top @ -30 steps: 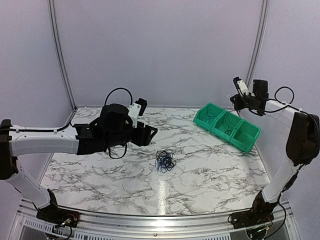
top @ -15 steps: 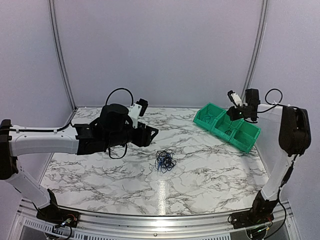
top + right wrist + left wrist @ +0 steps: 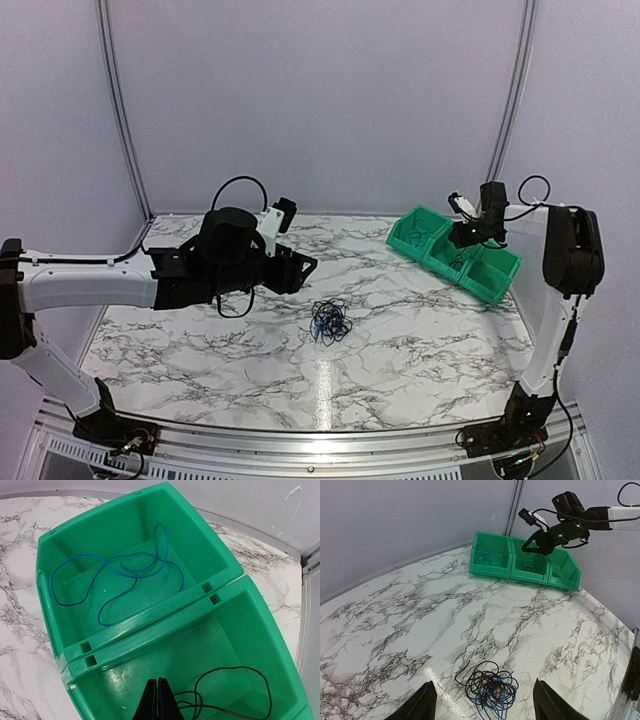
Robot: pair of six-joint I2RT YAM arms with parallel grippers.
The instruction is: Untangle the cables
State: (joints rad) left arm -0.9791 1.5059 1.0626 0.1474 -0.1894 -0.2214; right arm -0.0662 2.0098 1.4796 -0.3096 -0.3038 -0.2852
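Note:
The cables [image 3: 330,322] lie as a small wad of black and blue loops on the marble table; in the left wrist view this wad [image 3: 490,686] sits between and just beyond my fingers. My left gripper [image 3: 298,266] hovers open a little left of the wad, and nothing is between its fingers [image 3: 483,696]. My right gripper [image 3: 463,233] hangs over the middle green bin, jaws pressed together [image 3: 158,684]. A thin black cable [image 3: 235,690] loops inside that bin and runs up to the fingertips. One blue cable [image 3: 117,577] lies in the neighbouring bin.
A row of three joined green bins [image 3: 455,255] stands at the back right of the table, near the wall and the frame post [image 3: 514,505]. The marble tabletop [image 3: 200,330] spreads around the wad. The table's front edge rail [image 3: 627,700] is close by.
The right arm has swung left and down from higher above the bins to over the middle bin. The left arm and the wad have stayed in place.

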